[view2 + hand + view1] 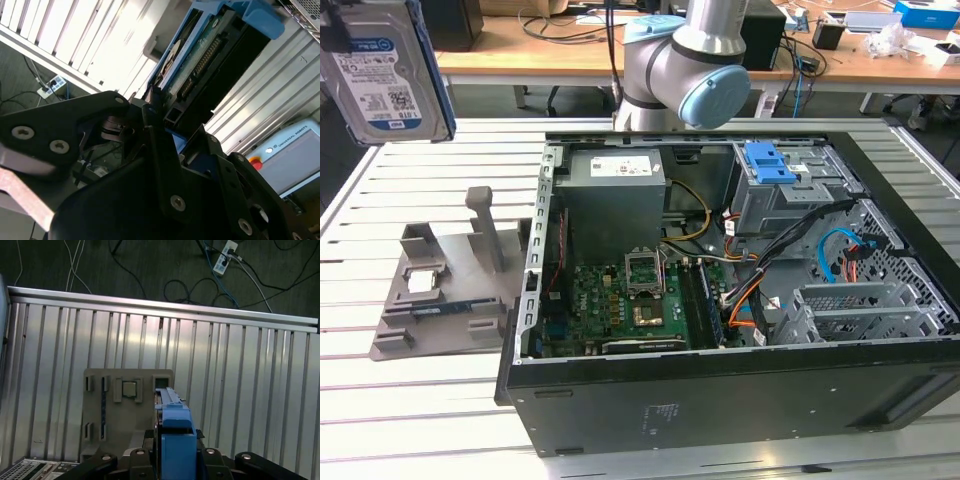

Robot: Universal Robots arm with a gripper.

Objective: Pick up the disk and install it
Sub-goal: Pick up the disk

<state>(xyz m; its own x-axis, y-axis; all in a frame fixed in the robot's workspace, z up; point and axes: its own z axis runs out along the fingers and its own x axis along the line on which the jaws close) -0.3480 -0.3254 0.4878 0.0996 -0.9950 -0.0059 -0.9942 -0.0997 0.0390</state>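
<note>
I see a ribbed aluminium table (420, 420) in a lab, with wooden desks (500, 58) behind it and cables and a power strip (223, 255) on the dark floor. My gripper (160, 117) has its black fingers clamped on the disk (390, 75), a flat silver slab in a blue plastic frame, held in the air. Below the gripper sits a grey moulded fixture (125, 405) carrying a small square chip (129, 388). The open black computer case (740, 400) lies well off to one side. In the exterior view the disk's upper edge is cut off.

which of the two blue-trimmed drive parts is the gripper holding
The disk, the labelled drive in a blue carrier, clamped in the gripper above the table; the blue-topped drive cage sits inside the case.
</note>
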